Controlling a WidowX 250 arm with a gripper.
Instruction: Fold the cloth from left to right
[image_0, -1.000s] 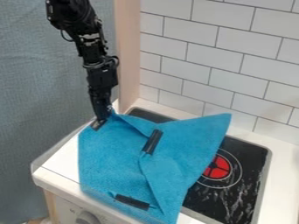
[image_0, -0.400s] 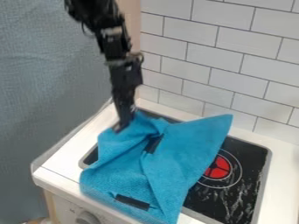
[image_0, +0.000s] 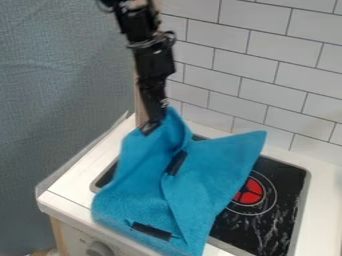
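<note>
My gripper (image_0: 155, 123) hangs over the back left part of the stove, shut on the upper left corner of the blue cloth (image_0: 140, 187). That corner is lifted, and the left side of the cloth slopes up to it. The rest lies across the stovetop and the counter's front edge, with a pointed flap spread toward the upper right. Two black strips show on the cloth, one near its middle and one near its lower edge.
The black stovetop (image_0: 287, 190) with a red burner (image_0: 250, 192) lies right of the cloth. A white tiled wall (image_0: 267, 70) stands behind. The white counter (image_0: 73, 185) borders the left, and a knob (image_0: 99, 249) sits on the front panel.
My gripper has moved right and up, carrying the cloth's upper left corner with it. The cloth's left side has come off the counter, uncovering the stovetop's left edge.
</note>
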